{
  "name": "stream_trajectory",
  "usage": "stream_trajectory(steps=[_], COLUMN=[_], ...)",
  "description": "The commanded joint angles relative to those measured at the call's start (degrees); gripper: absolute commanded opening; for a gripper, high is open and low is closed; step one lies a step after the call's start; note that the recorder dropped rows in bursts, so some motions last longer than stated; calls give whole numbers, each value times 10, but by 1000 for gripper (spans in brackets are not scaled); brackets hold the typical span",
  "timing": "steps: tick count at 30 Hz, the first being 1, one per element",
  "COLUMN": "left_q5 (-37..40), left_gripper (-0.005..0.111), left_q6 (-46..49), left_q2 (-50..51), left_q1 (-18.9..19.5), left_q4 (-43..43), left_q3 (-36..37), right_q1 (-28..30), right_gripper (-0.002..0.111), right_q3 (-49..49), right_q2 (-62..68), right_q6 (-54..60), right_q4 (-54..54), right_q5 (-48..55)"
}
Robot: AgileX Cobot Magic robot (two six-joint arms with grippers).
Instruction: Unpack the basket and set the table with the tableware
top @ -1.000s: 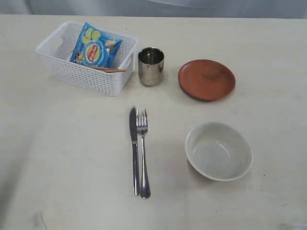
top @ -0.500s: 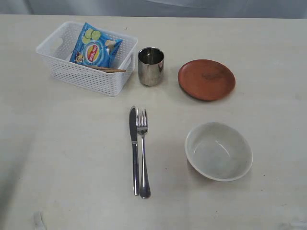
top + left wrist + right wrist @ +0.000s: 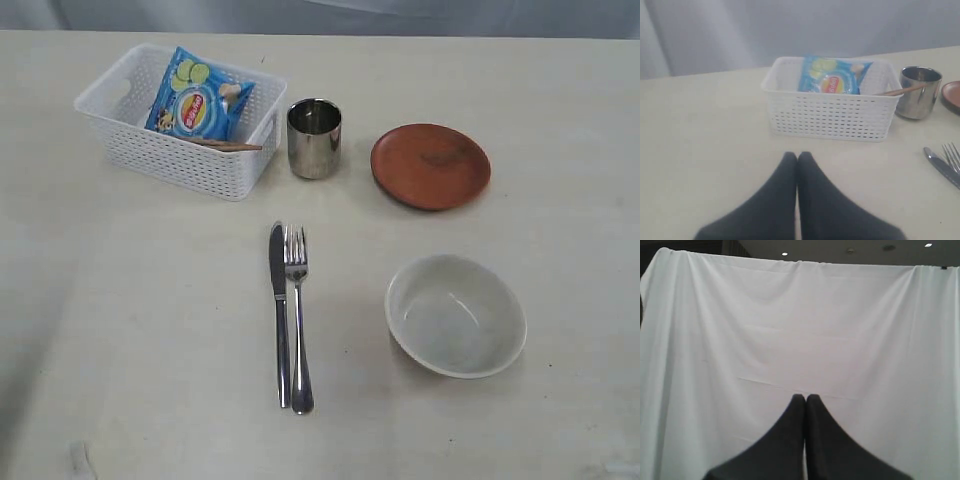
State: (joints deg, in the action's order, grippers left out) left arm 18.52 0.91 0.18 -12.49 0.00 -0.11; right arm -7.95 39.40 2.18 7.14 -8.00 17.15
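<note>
While my left hand [image 3: 797,157] and right hand [image 3: 805,399] are both pressed together, empty, the basket [image 3: 170,165] near the far-left corner of the bench [image 3: 150,330] holds a wooden utensil [image 3: 228,146] jutting toward the cup [image 3: 314,138], so I judge a careless pull could topple that cup.

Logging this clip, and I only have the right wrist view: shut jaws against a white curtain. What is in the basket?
Observer: The basket holds a blue chip bag and a brown wooden utensil resting on its rim.
Operator: What is laid out already?
Observer: A steel cup, brown plate, cream bowl, and knife and fork side by side.
Operator: And the other arm?
Observer: The left gripper is shut, empty, short of the basket, pointing toward it.
</note>
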Motion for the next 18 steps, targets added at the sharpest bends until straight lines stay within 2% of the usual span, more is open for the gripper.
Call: stream_trajectory(steps=[1,12,18], left_q5=[-1,-2,-2], left_gripper=[0,0,0], left_q6=[-1,-1,-1], left_q2=[-2,-2,-2], left_q1=[1,1,1], left_q4=[0,0,0], left_q3=[1,1,1], right_q1=[30,32,32], right_gripper=[0,0,0], right_q3=[-63,-222,-312], right_q2=[-22,-22,-22], right_q6=[9,-24,31], right_q4=[6,77,80], right_q5=[-71,-114,-128])
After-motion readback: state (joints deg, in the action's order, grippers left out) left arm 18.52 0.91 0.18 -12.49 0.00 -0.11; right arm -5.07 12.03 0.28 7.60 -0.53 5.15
